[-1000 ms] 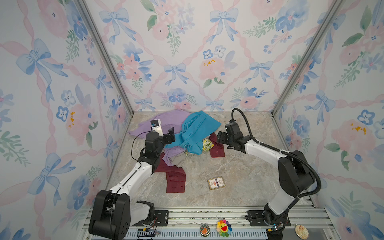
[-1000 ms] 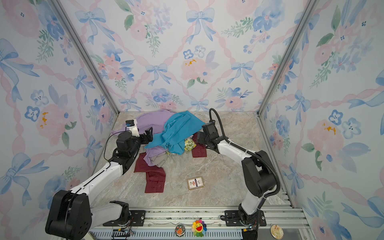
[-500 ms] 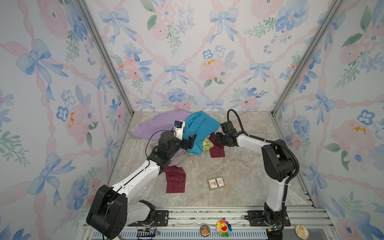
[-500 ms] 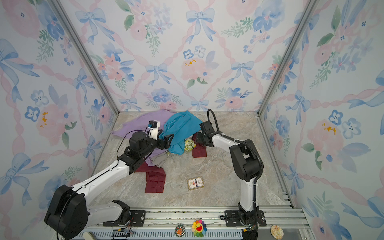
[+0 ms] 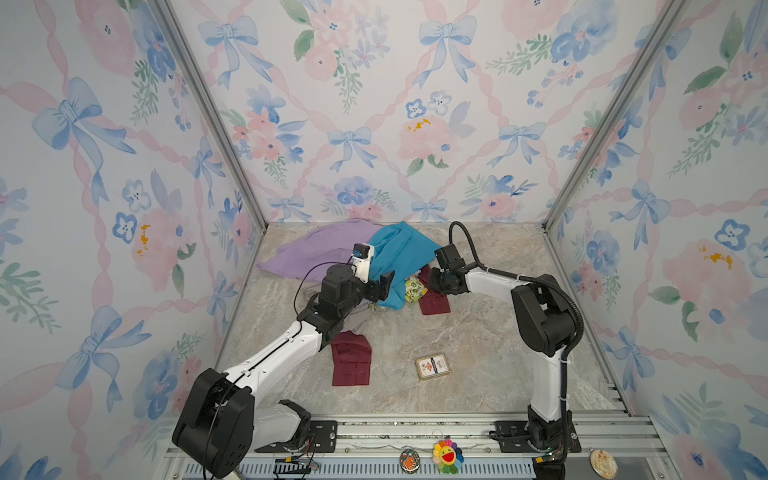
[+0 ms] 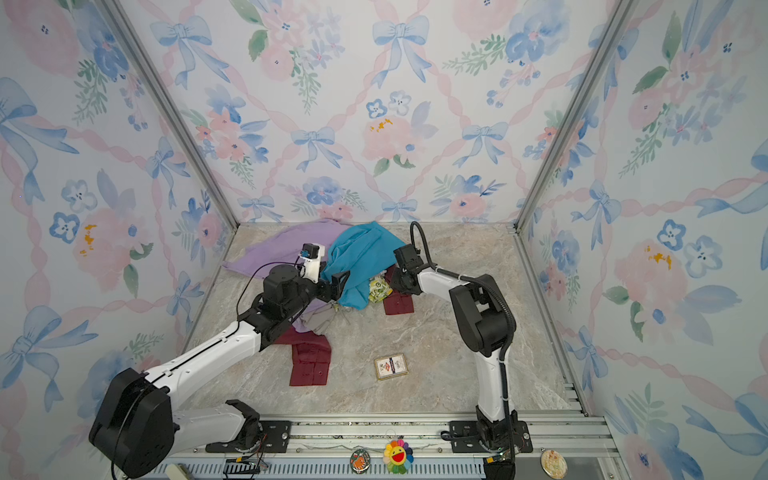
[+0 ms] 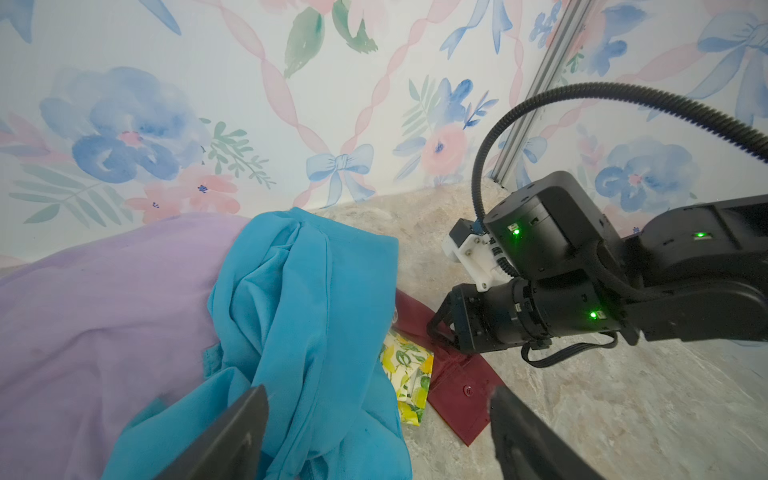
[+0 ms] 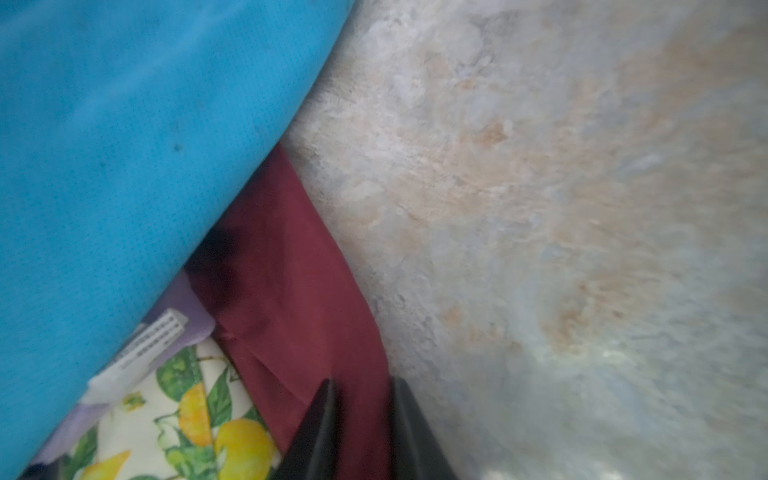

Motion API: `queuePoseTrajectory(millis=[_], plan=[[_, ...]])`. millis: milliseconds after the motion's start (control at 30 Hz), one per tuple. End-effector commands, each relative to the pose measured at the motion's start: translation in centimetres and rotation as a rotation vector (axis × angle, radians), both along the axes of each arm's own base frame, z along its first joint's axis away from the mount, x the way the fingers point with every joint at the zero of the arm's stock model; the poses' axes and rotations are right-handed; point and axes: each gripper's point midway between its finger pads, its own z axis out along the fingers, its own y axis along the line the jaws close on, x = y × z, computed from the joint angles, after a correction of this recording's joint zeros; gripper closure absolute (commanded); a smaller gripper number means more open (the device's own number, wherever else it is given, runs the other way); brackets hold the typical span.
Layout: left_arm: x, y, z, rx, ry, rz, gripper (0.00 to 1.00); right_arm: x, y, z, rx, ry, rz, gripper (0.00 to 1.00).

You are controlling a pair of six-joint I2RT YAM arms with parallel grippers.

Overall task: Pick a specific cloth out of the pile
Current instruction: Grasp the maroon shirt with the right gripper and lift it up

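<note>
The cloth, a dark maroon shirt, lies mostly buried under the pile. One cuffed sleeve [image 5: 351, 359] sticks out at the front and another end [image 5: 434, 301] at the right. The pile holds a lilac shirt [image 5: 316, 253], a teal-blue garment [image 5: 399, 253], a lemon-print piece [image 5: 414, 287] and grey-beige fabric [image 5: 358, 321]. My right gripper [image 8: 361, 392] is low at the pile's right edge, shut on a fold of the cloth [image 8: 291, 291]. My left gripper [image 7: 378, 399] hangs open over the teal-blue garment [image 7: 307, 316] with nothing between its fingers.
A small card box [image 5: 432, 366] lies on the marble floor [image 5: 478, 332] in front of the pile. Floral walls close in the left, back and right. A metal rail [image 5: 395, 432] with small trinkets runs along the front.
My right gripper has closed on the maroon cloth at the pile's right edge. The left arm has swung right, from the lilac side over to the teal-blue garment, and stays open.
</note>
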Motion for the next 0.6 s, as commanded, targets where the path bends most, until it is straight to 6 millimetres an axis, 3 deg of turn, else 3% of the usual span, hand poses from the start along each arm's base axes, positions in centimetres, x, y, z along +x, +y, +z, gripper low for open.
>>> queuePoseTrajectory(millis=[0, 33, 67, 167, 367, 567], plan=[[0.7, 0.2, -0.1, 0.035, -0.004, 0.022, 0.15, 0.7, 1.2, 0.3, 0.026, -0.02, 0.005, 0.94], [0.8, 0.3, -0.2, 0.037, -0.001, 0.028, 0.15, 1.0, 1.4, 0.9, 0.039, -0.04, 0.006, 1.0], [0.8, 0.2, -0.3, 0.041, 0.002, 0.028, 0.15, 1.2, 1.6, 1.8, 0.049, -0.06, 0.007, 1.0], [0.9, 0.5, -0.2, 0.044, -0.001, 0.043, 0.15, 2.4, 2.8, 7.0, 0.054, -0.181, 0.056, 1.0], [1.0, 2.4, 1.2, 0.043, -0.045, 0.108, 0.15, 3.1, 7.9, 22.0, 0.1, -0.523, 0.223, 1.0], [1.4, 5.8, 4.2, -0.061, -0.114, 0.191, 0.15, 0.7, 12.8, 35.1, 0.198, -0.833, 0.372, 1.0]])
